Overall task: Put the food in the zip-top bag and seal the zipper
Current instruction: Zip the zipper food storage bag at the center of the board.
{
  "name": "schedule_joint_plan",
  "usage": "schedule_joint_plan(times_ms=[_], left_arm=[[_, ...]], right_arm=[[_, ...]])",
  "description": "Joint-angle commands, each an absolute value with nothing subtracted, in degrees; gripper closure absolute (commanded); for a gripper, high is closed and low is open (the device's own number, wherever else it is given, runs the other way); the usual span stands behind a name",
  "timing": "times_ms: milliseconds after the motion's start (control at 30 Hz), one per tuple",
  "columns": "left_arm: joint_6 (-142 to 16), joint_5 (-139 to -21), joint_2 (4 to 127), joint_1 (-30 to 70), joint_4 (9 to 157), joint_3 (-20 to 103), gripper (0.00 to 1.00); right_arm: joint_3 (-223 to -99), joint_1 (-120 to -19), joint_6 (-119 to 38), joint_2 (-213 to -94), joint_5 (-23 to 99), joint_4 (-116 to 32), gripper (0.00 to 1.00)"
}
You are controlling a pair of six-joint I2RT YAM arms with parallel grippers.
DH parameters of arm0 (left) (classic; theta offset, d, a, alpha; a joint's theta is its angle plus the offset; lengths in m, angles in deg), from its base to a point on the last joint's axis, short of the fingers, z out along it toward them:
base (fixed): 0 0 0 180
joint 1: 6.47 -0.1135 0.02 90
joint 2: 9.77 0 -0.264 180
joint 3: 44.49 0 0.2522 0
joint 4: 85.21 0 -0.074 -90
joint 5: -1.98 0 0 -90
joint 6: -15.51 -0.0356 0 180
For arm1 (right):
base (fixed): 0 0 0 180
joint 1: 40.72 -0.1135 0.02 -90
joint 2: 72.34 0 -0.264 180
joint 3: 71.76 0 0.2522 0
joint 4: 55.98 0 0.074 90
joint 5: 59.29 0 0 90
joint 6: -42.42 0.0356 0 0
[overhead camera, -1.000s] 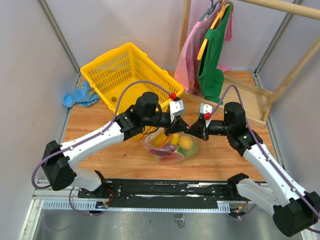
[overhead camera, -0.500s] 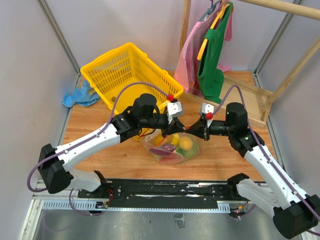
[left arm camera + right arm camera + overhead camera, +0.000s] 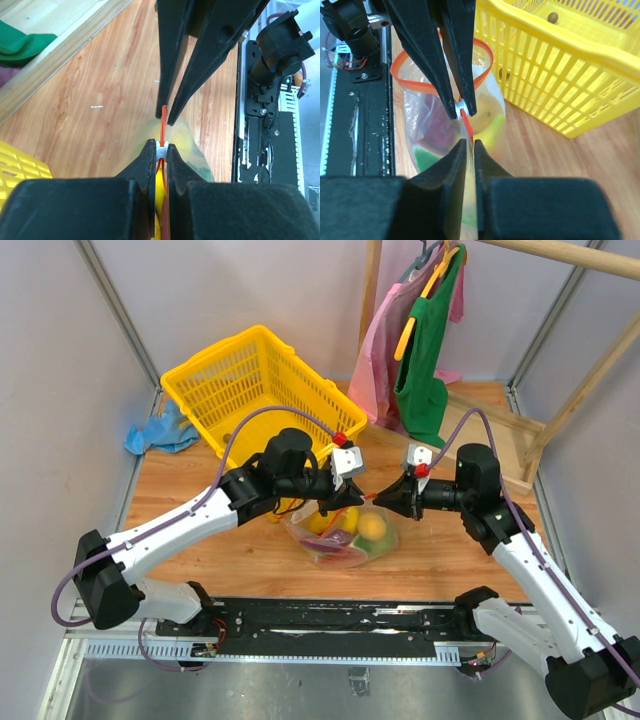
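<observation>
The clear zip-top bag (image 3: 345,532) lies at mid-table with the food inside: a yellow-orange fruit (image 3: 372,528), a purple piece (image 3: 335,538), a red piece (image 3: 342,553) and a green piece (image 3: 426,158). My left gripper (image 3: 353,498) is shut on the white slider (image 3: 161,150) of the red-orange zipper (image 3: 163,117). My right gripper (image 3: 384,498) is slightly open around the bag's edge (image 3: 470,131) at the zipper's end, tip to tip with the left one. In the right wrist view the zipper strip (image 3: 402,80) behind the left gripper (image 3: 461,107) stands open in a loop.
A yellow plastic basket (image 3: 250,380) stands behind the bag to the left and close to it (image 3: 560,65). A blue cloth (image 3: 160,430) lies at far left. Clothes (image 3: 425,340) hang on a wooden rack with its base (image 3: 500,430) at back right.
The left gripper has shifted slightly left and down along the zipper. The right arm has drawn back a little to the right. The bag has moved slightly with them.
</observation>
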State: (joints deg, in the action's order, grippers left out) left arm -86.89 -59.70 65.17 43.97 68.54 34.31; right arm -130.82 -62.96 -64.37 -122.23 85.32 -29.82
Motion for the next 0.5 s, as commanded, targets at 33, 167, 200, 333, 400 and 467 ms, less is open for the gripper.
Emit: schedule_joint_plan(times_ms=[33,167,200,333,400,467], left_arm=[[-87.76,-57.77,65.26,43.81,68.36,36.16,1.00],[-87.90,-56.18,66.57,43.81,68.70,37.33,1.00],[-87.87,-56.01,66.75,43.81,68.86,37.38,1.00],[-87.69,-55.32,67.04,43.81,69.78,37.27,1.00],[-87.52,-54.86,67.20,43.81,70.07,37.38,1.00],[-87.33,-54.71,67.39,43.81,70.13,37.47,1.00]], right_arm=[[-134.52,-61.54,-64.56,-122.23,87.85,-30.79,0.76],[-134.81,-61.55,-64.18,-122.26,89.66,-31.39,0.69],[-134.97,-61.59,-64.25,-122.34,90.08,-31.30,0.69],[-134.88,-61.96,-64.41,-122.98,90.70,-31.71,0.69],[-134.67,-62.15,-64.34,-123.36,90.82,-32.43,0.72],[-134.78,-62.22,-64.30,-123.93,90.84,-32.77,0.80]])
